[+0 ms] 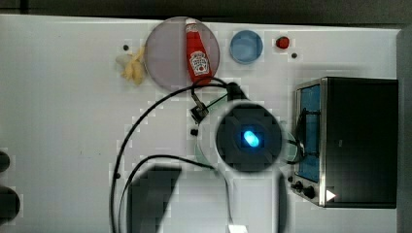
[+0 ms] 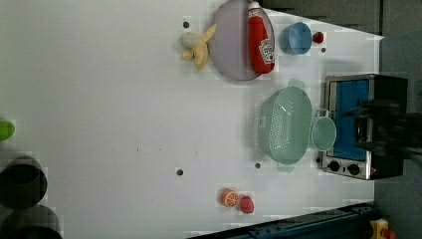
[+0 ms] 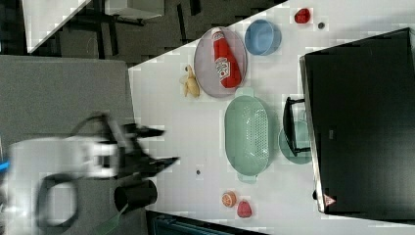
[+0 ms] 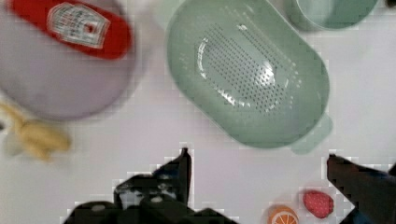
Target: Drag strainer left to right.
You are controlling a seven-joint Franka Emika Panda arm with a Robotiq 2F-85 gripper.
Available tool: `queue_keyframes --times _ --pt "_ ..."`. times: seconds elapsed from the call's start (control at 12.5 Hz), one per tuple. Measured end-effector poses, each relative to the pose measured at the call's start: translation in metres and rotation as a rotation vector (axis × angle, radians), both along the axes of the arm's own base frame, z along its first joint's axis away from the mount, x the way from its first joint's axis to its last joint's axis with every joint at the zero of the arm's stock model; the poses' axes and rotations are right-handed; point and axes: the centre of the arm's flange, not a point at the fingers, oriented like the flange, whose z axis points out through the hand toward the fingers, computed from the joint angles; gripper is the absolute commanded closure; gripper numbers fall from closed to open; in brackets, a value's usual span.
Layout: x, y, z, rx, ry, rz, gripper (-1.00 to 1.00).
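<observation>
Hand wide apart, empty, above tabletop, clear of strainer. Strainer upright on tabletop between plate and orange slice, mug just beside it.

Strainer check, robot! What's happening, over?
Gripper open, above the table, holding nothing. Strainer untouched, upright, beside the mug and toaster oven. Plate with ketchup bottle close by.
</observation>
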Motion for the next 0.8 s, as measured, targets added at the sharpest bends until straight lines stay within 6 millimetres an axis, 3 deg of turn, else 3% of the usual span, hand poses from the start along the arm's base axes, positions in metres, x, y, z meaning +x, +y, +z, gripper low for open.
queue_keyframes --times 0.16,0.32,0.48,0.64,0.8 --pt "-0.015 -0.011 0.083 -0.031 -0.059 0.041 -1.00" --pt "-0.033 -0.029 0.137 -0.049 -0.102 0.030 -1.00" --pt "-0.043 -0.045 0.146 -0.041 -0.111 0.004 -1.00" --pt "-0.042 -0.054 0.130 -0.060 -0.051 0.000 -1.00" --pt "-0.031 -0.047 0.105 -0.086 -0.003 0.018 -1.00"
